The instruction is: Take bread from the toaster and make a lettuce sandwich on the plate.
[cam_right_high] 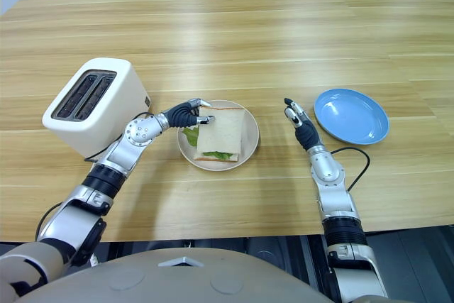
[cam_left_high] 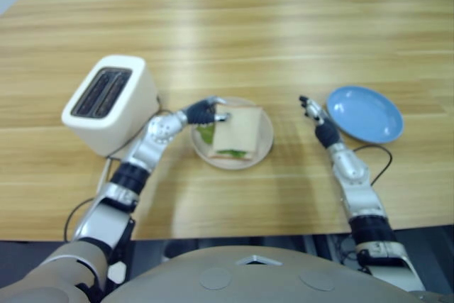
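Bread slice point(cam_right_high: 225, 133) pinched at corner in left hand point(cam_right_high: 184, 113); square over lettuce point(cam_right_high: 190, 135) just below hand, release gently. Right hand point(cam_right_high: 299, 124) spread, empty.

No legible text, seemingly.

Bright, even overhead light puts a pale sheen on the tabletop point(cam_right_high: 284, 40) near its far edge and soft shadows by the toaster point(cam_right_high: 96, 108).

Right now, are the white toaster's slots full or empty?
Empty, apparently: both slots of the white toaster are dark, no bread sticking up; a white bread slice covers green lettuce on the beige plate.
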Controlling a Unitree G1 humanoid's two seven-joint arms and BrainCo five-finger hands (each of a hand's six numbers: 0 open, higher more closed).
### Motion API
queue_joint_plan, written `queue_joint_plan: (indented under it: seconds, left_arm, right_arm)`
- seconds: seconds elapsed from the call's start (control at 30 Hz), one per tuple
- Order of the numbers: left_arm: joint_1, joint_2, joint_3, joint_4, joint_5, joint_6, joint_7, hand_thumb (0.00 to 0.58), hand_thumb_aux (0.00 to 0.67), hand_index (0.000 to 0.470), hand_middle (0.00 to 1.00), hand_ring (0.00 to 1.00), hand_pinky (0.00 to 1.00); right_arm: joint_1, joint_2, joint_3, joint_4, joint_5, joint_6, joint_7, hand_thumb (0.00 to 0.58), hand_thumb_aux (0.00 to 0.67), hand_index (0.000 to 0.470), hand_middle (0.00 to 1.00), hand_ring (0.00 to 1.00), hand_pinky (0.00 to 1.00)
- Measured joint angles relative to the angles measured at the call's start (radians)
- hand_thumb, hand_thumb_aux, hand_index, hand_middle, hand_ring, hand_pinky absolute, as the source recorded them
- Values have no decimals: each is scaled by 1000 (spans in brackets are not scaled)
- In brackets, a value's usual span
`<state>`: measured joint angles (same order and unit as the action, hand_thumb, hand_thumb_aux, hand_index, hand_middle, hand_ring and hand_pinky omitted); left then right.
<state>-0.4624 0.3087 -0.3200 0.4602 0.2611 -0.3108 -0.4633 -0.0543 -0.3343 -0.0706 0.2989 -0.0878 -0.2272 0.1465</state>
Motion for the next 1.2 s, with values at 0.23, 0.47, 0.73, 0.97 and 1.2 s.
queue_joint_plan:
  seconds: [0.23,0.47,0.73,0.97,1.2]
  left_arm:
    - [-10,0,3,16,-26,5,-41,580,670,460,1000,1000,1000]
    - [-55,3,-8,147,9,-9,-39,580,670,460,1000,1000,1000]
    - [-118,21,-49,326,98,-63,10,580,670,460,1000,1000,1000]
    - [-160,19,-76,420,138,-118,61,580,670,460,1000,1000,1000]
    - [-188,9,-91,477,167,-142,97,580,670,460,1000,1000,1000]
  right_arm:
    - [12,-13,0,-8,-7,0,-1,0,0,0,0,0,0]
    - [40,-42,27,-79,-90,-20,-24,0,0,0,0,0,0]
    - [112,-99,110,-317,-308,-121,-75,0,0,0,0,0,0]
    - [125,-163,224,-403,-517,-166,-73,0,0,0,0,0,0]
    - [80,-200,362,-357,-739,-188,-90,0,0,0,0,0,0]
